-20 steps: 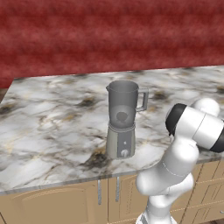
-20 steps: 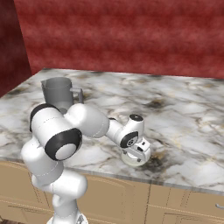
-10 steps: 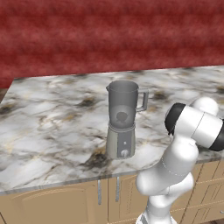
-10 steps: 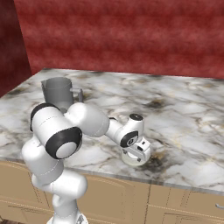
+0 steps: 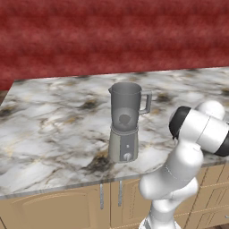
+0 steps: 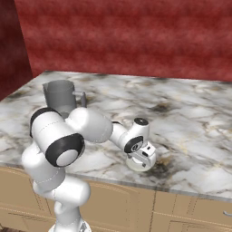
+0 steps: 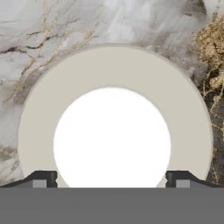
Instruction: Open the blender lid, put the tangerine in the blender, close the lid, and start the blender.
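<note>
Right under the gripper (image 7: 112,181) lies the lid (image 7: 39,127), flat on the marble counter (image 7: 52,26) near its front edge, the white centre cap between the two fingertips (image 7: 43,178), which stand apart on either side of it. The jaws look spread wide, but whether they touch the cap cannot be told; I judge the lid released, or not yet gripped. In the right base view the hand (image 6: 144,155) is low over the lid (image 6: 136,166), close to the counter. Farther off, well to the gripper's left and toward the wall, stands the blender (image 5: 125,121), its jar open at the top, so the lid-off step reads as done. A small round shape shows dimly through the jar wall; whether that is the tangerine I cannot tell. Still left, by my reading: closing the jar and turning the knob (image 5: 127,156).
</note>
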